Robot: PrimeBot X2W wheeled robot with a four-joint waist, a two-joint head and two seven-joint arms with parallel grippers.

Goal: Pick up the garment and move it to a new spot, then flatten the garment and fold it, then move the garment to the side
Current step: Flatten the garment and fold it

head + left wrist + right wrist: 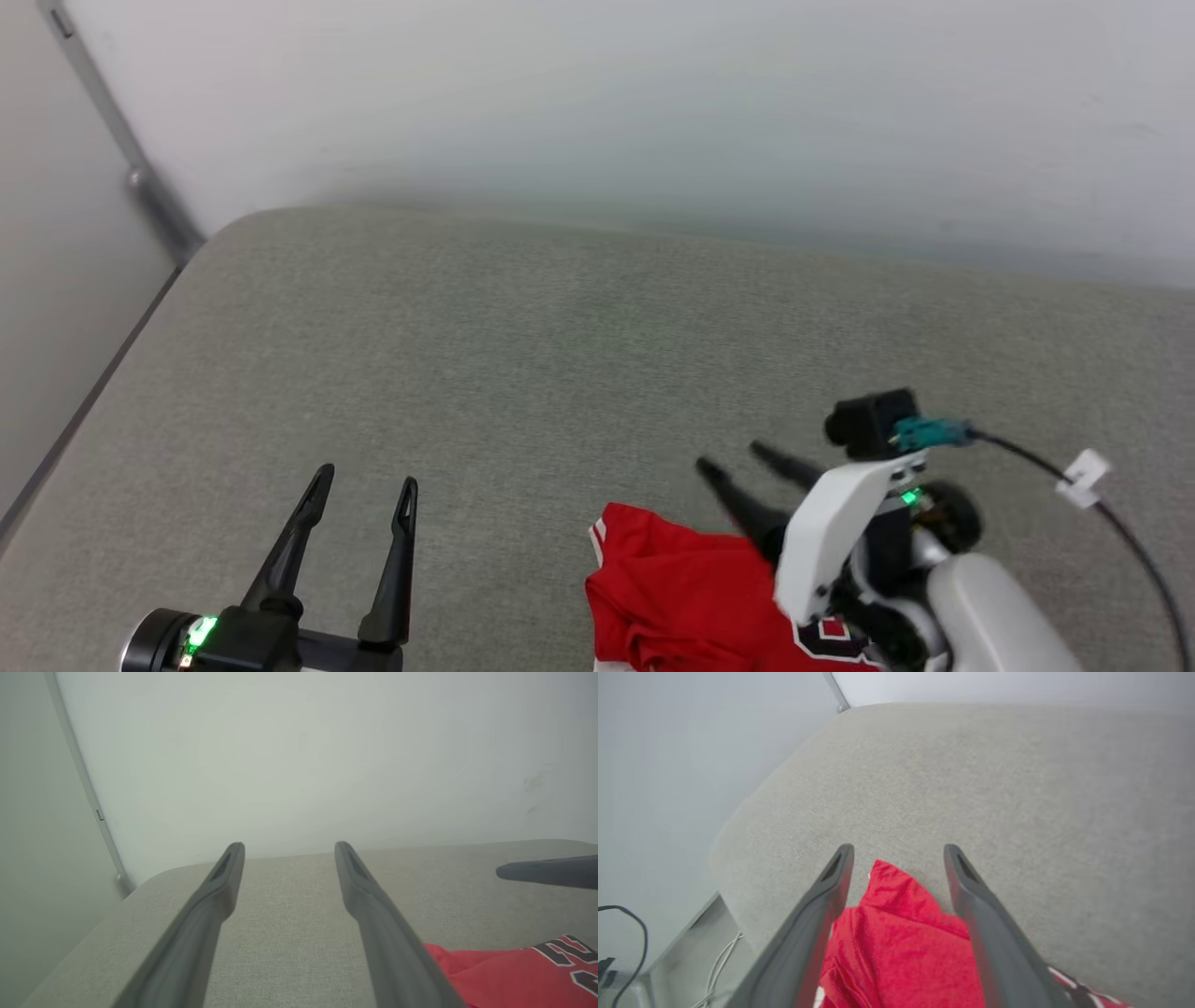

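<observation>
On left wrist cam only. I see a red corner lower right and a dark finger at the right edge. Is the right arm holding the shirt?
Observer: No. The right gripper is open, with nothing pinched. The garment lies under its fingers.
Operator: Shirt flat?
Observer: No. The head view shows it bunched in a heap on the grey cushion.
Operator: My gripper near it?
Observer: The left gripper is open, with bare cushion between it and the cloth on its right.
</observation>
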